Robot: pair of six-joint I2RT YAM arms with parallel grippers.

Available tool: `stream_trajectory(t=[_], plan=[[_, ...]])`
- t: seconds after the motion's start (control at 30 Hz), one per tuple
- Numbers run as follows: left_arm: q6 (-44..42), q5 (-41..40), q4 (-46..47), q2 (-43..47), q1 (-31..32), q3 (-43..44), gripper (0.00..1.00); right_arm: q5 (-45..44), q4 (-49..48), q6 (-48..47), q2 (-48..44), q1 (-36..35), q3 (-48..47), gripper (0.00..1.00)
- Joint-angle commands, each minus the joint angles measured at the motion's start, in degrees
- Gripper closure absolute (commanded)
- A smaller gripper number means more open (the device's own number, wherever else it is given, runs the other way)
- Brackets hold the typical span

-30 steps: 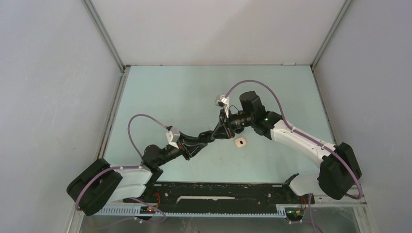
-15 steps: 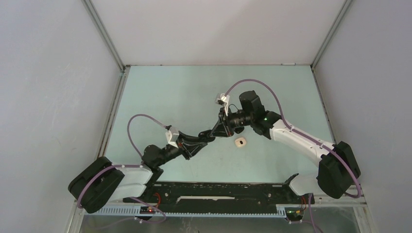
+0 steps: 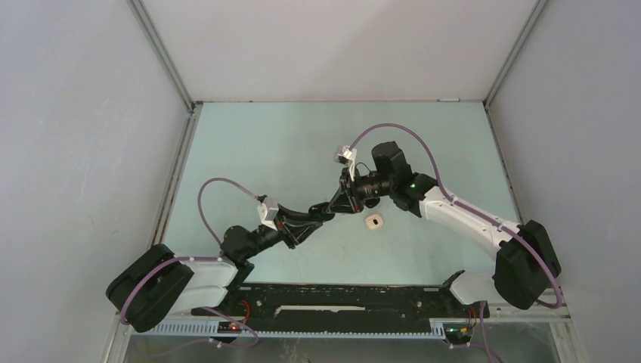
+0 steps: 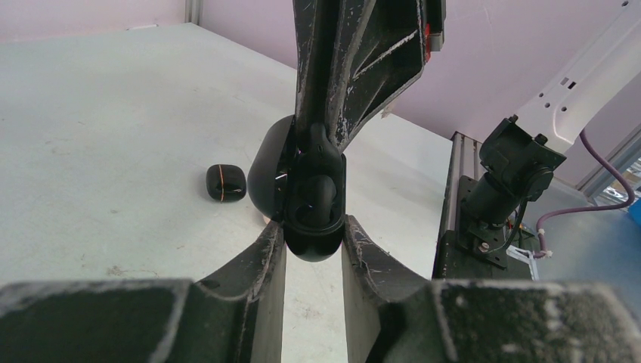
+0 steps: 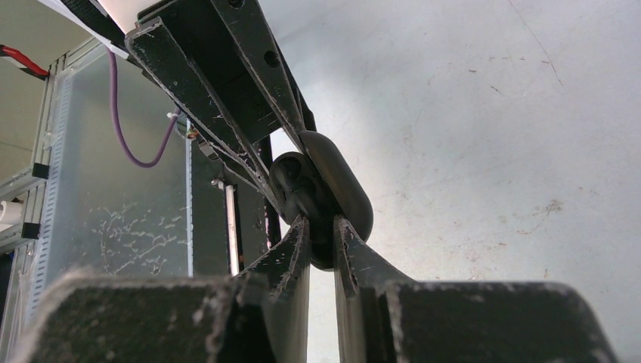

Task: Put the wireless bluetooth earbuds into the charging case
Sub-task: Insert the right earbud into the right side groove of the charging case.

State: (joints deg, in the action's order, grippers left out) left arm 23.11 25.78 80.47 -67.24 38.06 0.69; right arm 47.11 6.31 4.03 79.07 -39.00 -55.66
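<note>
The earbud (image 5: pixel 321 236) is a tiny, light, hard bean with a glossy shell. It is likely to squirt out of a pinch or twist in it, so the best hold is across its broad body, leaving the stem end free to enter the well. The case (image 4: pixel 313 227) is a smooth, rigid pebble, also slippery, and is best held across its flanks below the hinge.

The left gripper (image 4: pixel 314 236) is doing just that, clamping the case between its fingers, with the lid seemingly standing open behind. The right gripper (image 5: pixel 321 225) is nearly closed, pinching a small dark lump right at the case's mouth. This is probably the earbud, though black on black makes the edge hard to separate.

The left arm is reaching low and forward, holding the case clear of the worktop (image 4: pixel 98 113). The right arm is stretching across with its wrist tipped steeply, so the two grippers are meeting tip to tip. A second black case (image 4: pixel 226 182) is lying on the worktop to the right of the left gripper. A white case (image 3: pixel 373 221) is lying just beside the right gripper.
</note>
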Motion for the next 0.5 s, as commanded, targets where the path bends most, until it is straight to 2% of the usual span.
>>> stream_trajectory(t=[0.0, 0.47], plan=[[0.7, 0.6, 5.5, 0.5, -0.3, -0.2, 1.00, -1.2, 0.0, -1.2, -0.6, -0.2, -0.8, 0.94], [0.7, 0.6, 5.4, 0.5, -0.5, -0.3, 1.00, -2.0, 0.1, -1.2, -0.6, 0.0, -0.9, 0.94]])
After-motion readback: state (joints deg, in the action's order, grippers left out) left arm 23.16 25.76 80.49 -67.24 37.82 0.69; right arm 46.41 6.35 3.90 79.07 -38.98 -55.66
